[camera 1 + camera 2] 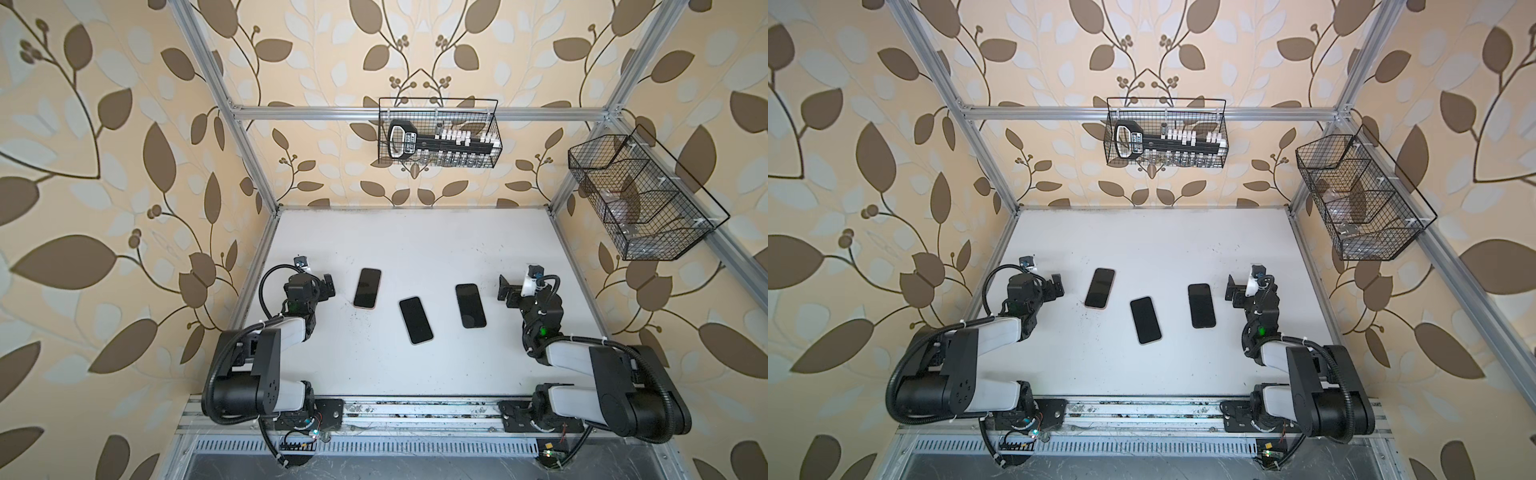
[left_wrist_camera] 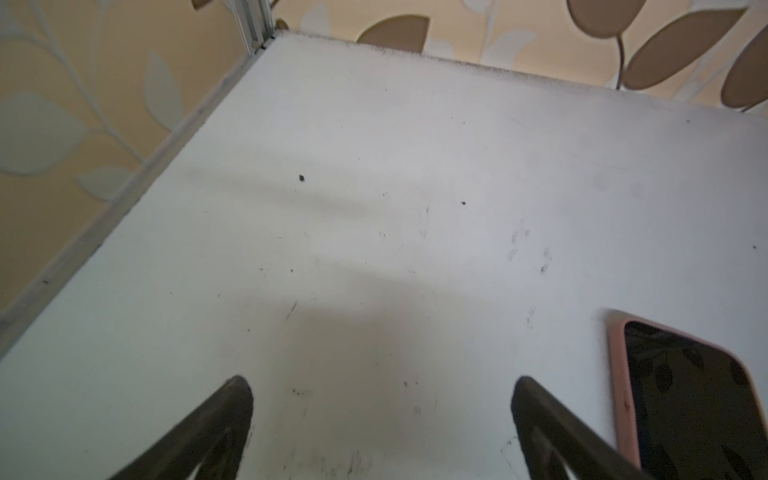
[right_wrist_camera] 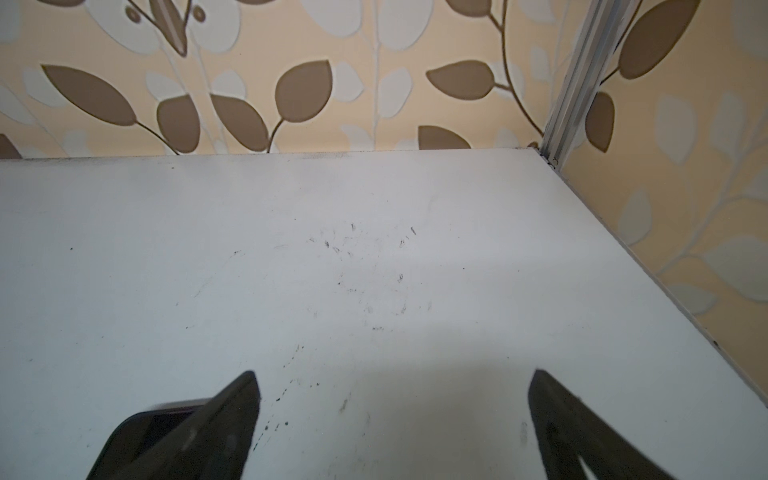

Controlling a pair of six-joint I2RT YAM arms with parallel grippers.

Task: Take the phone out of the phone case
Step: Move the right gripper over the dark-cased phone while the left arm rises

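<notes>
Starting on the left: the left gripper (image 2: pixel 382 382) hangs just above the table (image 1: pixel 415 249) with its jaws spread wide and nothing between them. It looks like a ready pose, parked off to the side so the phones are in plain sight of the overhead camera.

Just beside it is the left phone (image 1: pixel 368 287), lying flat and screen up. The left wrist view shows its pink case (image 2: pixel 621 374) wrapped around the edge, so that phone is clearly not out yet.

Next comes the middle phone (image 1: pixel 416 320), also face up, angled a bit and sitting closer to the robot's base. It has a pale rim that is probably a case too. Then there's the right phone (image 1: pixel 470 306), which is dark all round, so it's hard to say where the case ends.

All three sit apart from each other, likely so the fingers can get at the edges.

The right gripper (image 3: pixel 395 376) mirrors the left one, jaws wide apart and empty, with a corner of the right phone just beside one finger.

The task hasn't really begun. Peeling a snug case probably takes both arms, one pinning and one prying at a corner. No way to tell which phone goes first.
</notes>
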